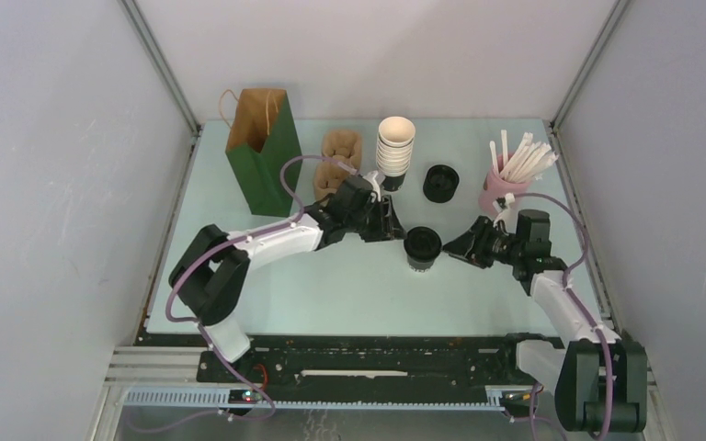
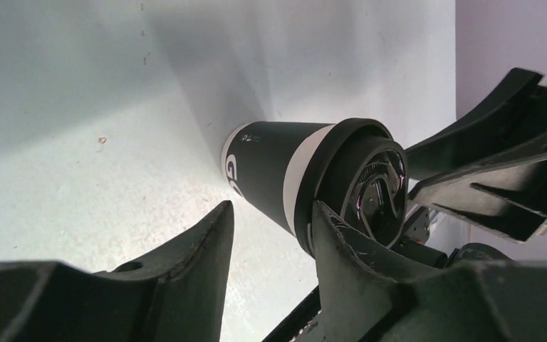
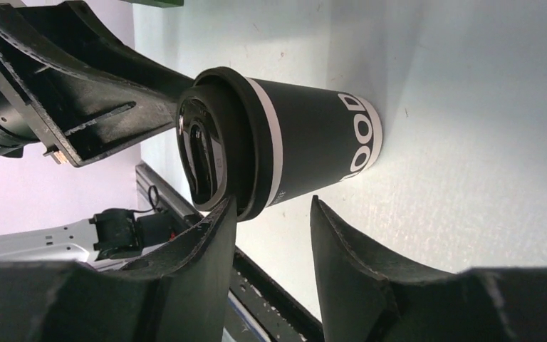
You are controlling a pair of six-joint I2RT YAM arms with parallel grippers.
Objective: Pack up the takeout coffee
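**Fig. 1. Takeout coffee flanked by both grippers, top and wrist views.** The takeout coffee (image 1: 422, 246) stands upright at mid-table (image 1: 331, 294), near-right of the green paper bag (image 1: 262, 152) and well apart from it.

The cup is judged light unless filled, which its fitted black lid (image 3: 203, 153) hides. Its paper wall should give under a hard squeeze, and its printed surface looks smooth and likely slippery. The lid looks pressed on and could pop off if lifted by its rim. The safer hold is therefore across the paper wall, just below the white band.

The left gripper (image 1: 395, 228) comes in low from the cup's left and the right gripper (image 1: 453, 246) from its right. Both forearms angle inward over the table and both tools slant downward.

In each wrist view the fingers (image 2: 210, 235) (image 3: 331, 228) are spread with bare table in the gap. The cup lies just past the tips, so neither hand grips anything.
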